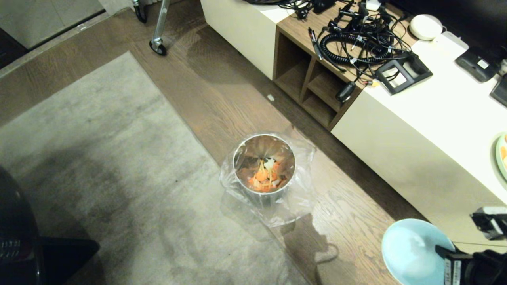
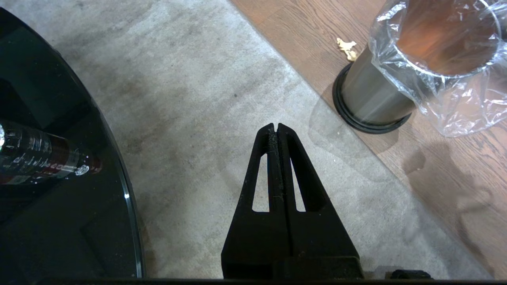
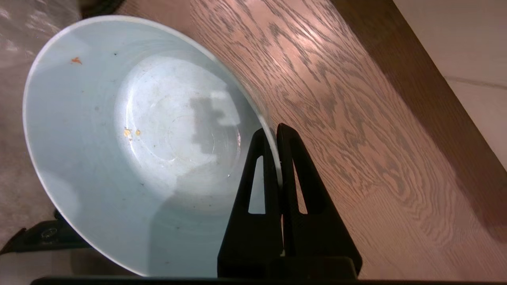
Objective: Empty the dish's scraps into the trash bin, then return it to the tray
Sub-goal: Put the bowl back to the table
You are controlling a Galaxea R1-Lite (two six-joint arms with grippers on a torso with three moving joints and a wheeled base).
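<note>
The pale-blue dish [image 1: 412, 249] hangs tilted at the lower right of the head view, over the wooden floor, to the right of the trash bin. My right gripper [image 3: 274, 130] is shut on the dish's rim, one finger inside and one outside. The dish [image 3: 130, 146] holds only a few tiny orange and yellow crumbs. The shiny metal trash bin [image 1: 264, 168] with its clear bag liner stands on the floor, and the orange and pale scraps [image 1: 266, 177] lie at its bottom. My left gripper [image 2: 275, 126] is shut and empty above the grey rug, left of the trash bin [image 2: 372, 99]. The tray is out of view.
A white cabinet [image 1: 427, 130] with wooden cubbies and tangled cables [image 1: 356, 35] runs along the right. A grey rug [image 1: 91, 166] covers the left floor. A dark glass tabletop [image 2: 47, 166] lies at my left. One pale crumb [image 2: 346, 47] sits on the floor by the bin.
</note>
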